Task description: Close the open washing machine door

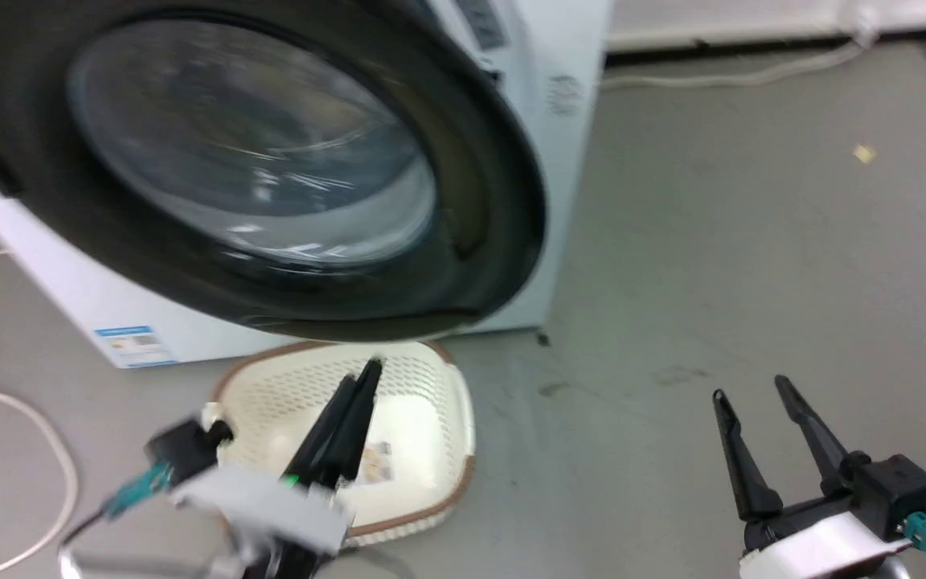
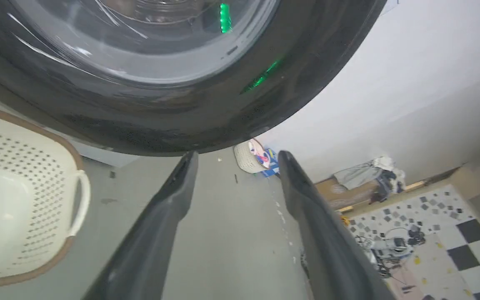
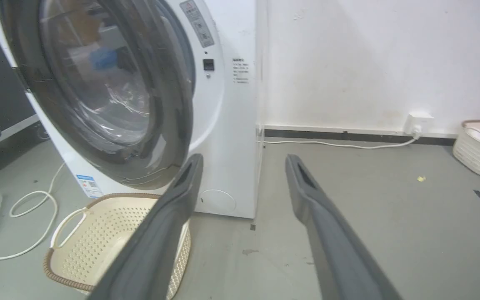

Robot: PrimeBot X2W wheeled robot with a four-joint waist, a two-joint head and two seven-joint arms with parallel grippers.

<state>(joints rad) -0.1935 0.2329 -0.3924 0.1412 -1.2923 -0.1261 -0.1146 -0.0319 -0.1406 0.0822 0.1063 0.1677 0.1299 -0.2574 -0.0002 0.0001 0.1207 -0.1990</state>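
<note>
L gripper point(image 2: 238, 155) & R gripper point(image 3: 245, 157) wide open, empty, near washing machine door point(image 1: 495, 201).

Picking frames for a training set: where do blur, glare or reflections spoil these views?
Head view: the left gripper and its wrist are motion-blurred, the washing machine door soft. Left wrist view: green light reflects on the door's rim, glare streaks its glass. Right wrist view: sharp, evenly lit, room reflections in the glass.

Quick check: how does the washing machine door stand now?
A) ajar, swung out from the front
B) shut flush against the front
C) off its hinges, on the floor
A: the washing machine door stands angled out from the front of the washing machine.
</note>
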